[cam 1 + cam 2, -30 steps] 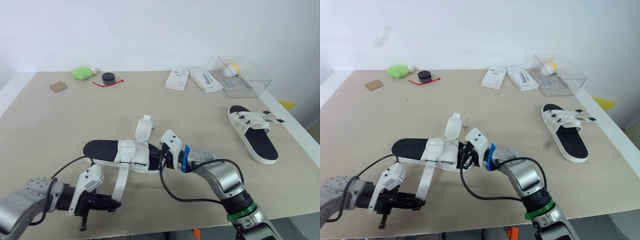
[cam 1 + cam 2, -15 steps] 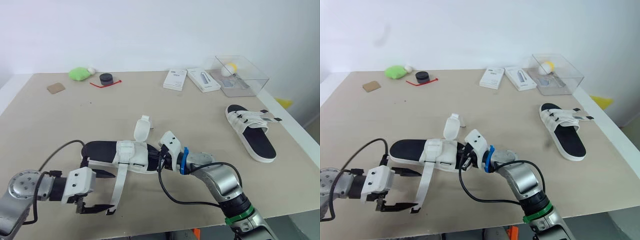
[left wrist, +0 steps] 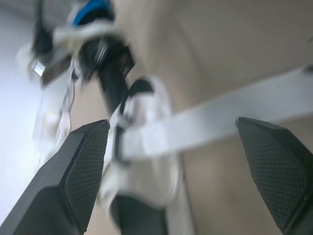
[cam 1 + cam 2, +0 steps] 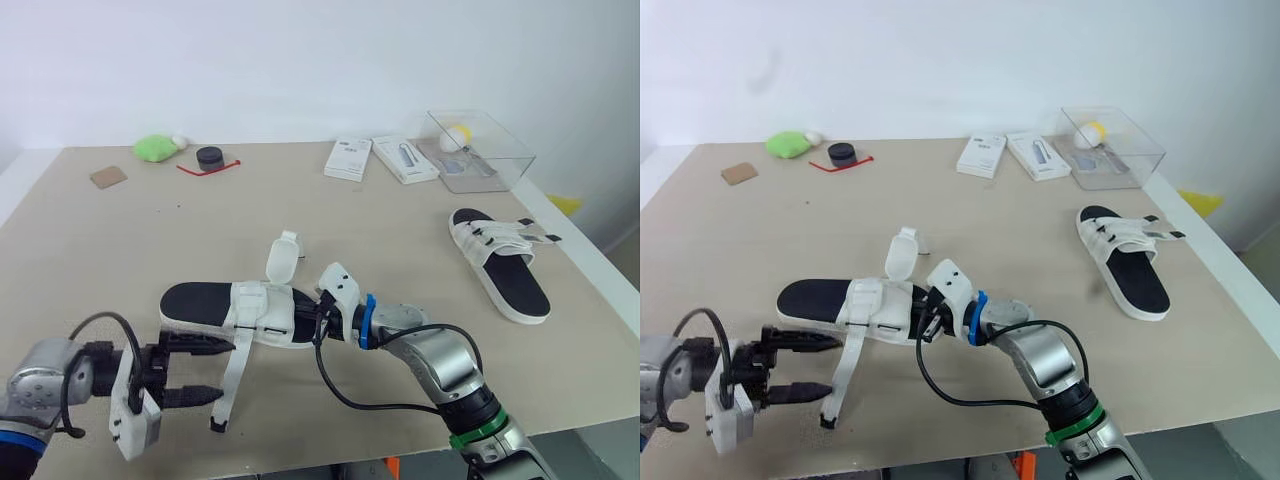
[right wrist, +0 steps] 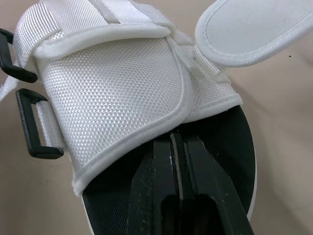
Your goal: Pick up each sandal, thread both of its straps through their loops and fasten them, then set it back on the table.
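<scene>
Beige table (image 4: 110, 240), white wall behind. The left gripper (image 4: 225, 370) sits low over the near edge with its fingers spread, both on the same side of the loose strap (image 3: 220, 115) – just reaching it but not closed on it. That strap trails from the near sandal (image 4: 200, 300), which lies on the table in front of the robot. The right gripper (image 5: 177, 156) has its fingers pressed together on the sandal's sole at the toe end. A second strap (image 4: 284, 258) stands up unfastened, and one black loop on the side hangs empty; the loose strap already runs through the other.

The step in hand looks like taking the threaded strap to fold it back and fasten it. It would go best gripped toward the free end and kept flat, with the right gripper steadying the sandal – a twisted strap may not fasten well. The other sandal (image 4: 500, 265) lies well apart, to the right.
</scene>
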Robot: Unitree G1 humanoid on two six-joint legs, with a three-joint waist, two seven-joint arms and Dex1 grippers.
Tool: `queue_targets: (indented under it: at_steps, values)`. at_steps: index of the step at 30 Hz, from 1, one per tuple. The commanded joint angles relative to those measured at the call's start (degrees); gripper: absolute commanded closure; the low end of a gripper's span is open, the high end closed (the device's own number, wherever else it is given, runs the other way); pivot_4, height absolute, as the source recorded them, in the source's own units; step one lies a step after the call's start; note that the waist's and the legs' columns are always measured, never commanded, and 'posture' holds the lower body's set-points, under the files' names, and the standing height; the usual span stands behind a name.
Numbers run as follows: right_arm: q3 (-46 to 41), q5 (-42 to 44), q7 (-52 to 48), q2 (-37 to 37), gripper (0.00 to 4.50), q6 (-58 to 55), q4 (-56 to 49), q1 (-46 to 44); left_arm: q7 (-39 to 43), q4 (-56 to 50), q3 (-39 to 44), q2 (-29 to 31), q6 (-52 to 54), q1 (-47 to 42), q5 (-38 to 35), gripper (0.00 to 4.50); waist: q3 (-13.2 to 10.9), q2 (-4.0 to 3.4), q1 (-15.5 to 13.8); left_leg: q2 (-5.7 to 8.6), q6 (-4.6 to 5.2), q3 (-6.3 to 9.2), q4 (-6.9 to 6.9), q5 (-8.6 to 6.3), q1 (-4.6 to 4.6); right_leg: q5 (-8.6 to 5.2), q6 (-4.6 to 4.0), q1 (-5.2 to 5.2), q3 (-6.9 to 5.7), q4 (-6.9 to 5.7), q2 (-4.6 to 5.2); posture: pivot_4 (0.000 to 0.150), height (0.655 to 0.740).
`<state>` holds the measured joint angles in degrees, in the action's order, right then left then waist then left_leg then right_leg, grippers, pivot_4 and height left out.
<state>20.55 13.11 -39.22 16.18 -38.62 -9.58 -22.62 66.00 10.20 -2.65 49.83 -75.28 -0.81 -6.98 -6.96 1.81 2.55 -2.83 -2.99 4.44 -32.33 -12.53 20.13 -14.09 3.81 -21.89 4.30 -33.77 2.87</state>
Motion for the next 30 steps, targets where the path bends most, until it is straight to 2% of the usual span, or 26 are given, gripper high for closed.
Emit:
queue_targets:
  at_steps: [1,11,17,24,30]
  values:
    - [0.42,-0.21,-0.77,0.76,4.50,-0.55,0.46,-0.15,-3.47,1.16,-2.16,2.12,-3.17,-0.57,2.06,0.23,0.00,0.00,0.00,-0.03,0.00,0.01,0.00,0.00,0.01,0.00,-0.01,-0.01,-0.01,-0.01,-0.03,0.150,0.7400]
    - [0.39,-0.16,-0.88,0.87,4.50,-0.65,0.18,-0.29,-14.87,12.37,1.23,1.69,-10.01,-5.40,10.02,0.23,0.01,-0.02,-0.04,-0.04,0.04,-0.01,-0.04,0.03,0.01,-0.01,-0.01,0.02,-0.04,-0.01,-0.02,0.150,0.7400]
    - [0.58,-0.16,-1.04,0.67,4.50,-0.56,0.42,-0.49,-19.89,16.87,-0.35,2.63,-13.42,-6.89,14.56,0.23,0.03,0.00,-0.04,-0.04,0.04,-0.04,-0.04,0.03,0.00,0.01,0.03,0.03,-0.04,-0.06,-0.02,0.150,0.7400]
    - [0.56,-0.18,-1.16,0.54,4.50,-0.51,0.73,-0.79,-24.75,14.13,-3.27,2.39,-14.81,-4.89,17.68,0.23,0.03,0.00,-0.04,-0.04,0.04,-0.04,-0.04,0.03,-0.03,0.03,0.04,0.03,-0.04,-0.18,-0.02,0.150,0.7400]
    - [0.33,-0.14,-1.03,0.65,4.50,-0.65,0.54,-0.83,-27.73,7.56,-8.13,4.00,-12.52,-3.55,18.07,0.23,0.03,0.01,-0.04,-0.04,0.04,-0.04,-0.04,0.03,-0.04,0.03,0.04,0.03,-0.03,-0.20,-0.02,0.150,0.7400]
